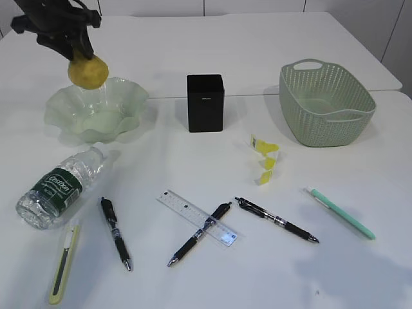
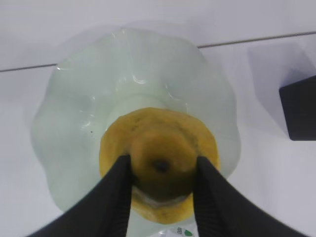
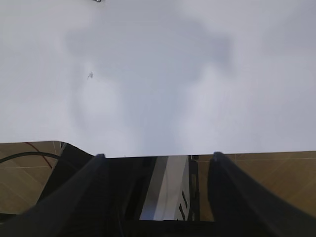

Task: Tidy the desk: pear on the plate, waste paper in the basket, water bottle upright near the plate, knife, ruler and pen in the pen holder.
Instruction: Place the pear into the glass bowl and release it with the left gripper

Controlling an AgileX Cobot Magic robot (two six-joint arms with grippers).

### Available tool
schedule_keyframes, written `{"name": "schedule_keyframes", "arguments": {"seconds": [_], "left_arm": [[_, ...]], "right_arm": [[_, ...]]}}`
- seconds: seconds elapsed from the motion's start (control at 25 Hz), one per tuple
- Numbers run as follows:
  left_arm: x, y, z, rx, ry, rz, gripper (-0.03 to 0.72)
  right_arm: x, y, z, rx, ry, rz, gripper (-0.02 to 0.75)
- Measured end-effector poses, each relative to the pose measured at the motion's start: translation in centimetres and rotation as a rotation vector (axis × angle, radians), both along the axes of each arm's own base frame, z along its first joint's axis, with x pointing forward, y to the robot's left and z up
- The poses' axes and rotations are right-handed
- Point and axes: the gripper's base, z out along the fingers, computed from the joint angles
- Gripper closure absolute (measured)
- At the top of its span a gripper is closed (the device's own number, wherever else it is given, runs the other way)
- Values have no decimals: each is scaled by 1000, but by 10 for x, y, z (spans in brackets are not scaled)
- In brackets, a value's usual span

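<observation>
My left gripper [image 1: 80, 55] [image 2: 163, 165] is shut on the yellow pear [image 1: 89, 72] [image 2: 158, 129], which hangs just above the pale green wavy plate [image 1: 132, 96] [image 2: 74, 98]. The water bottle [image 1: 61, 187] lies on its side in front of the plate. A yellow-green knife [image 1: 64, 264] lies at the front left. The clear ruler [image 1: 193, 215] has a black pen [image 1: 199, 233] across it. Two more black pens [image 1: 116, 233] [image 1: 277, 220] and a green pen [image 1: 340, 212] lie nearby. Yellow-white waste paper [image 1: 265, 158] sits mid-table. The black pen holder [image 1: 205, 103] [image 2: 298, 108] and green basket [image 1: 325, 103] stand behind. My right gripper [image 3: 159, 156] is open and holds nothing.
The right wrist view shows bare white table [image 3: 158, 74], its near edge, and brown floor below. The right arm does not show in the exterior view. A seam between two tabletops runs behind the pen holder.
</observation>
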Motion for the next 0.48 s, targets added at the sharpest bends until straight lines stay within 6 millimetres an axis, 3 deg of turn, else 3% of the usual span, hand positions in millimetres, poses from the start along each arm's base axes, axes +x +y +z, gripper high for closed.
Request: {"name": "schedule_keyframes", "arguments": {"seconds": [0.28,0.48], "left_arm": [[16,-3,-63,2,122,-1,434],[21,-3,-84,6,158,-1,434]], "right_arm": [[0,0,0,0,0,0,243],[0,0,0,0,0,0,243]]}}
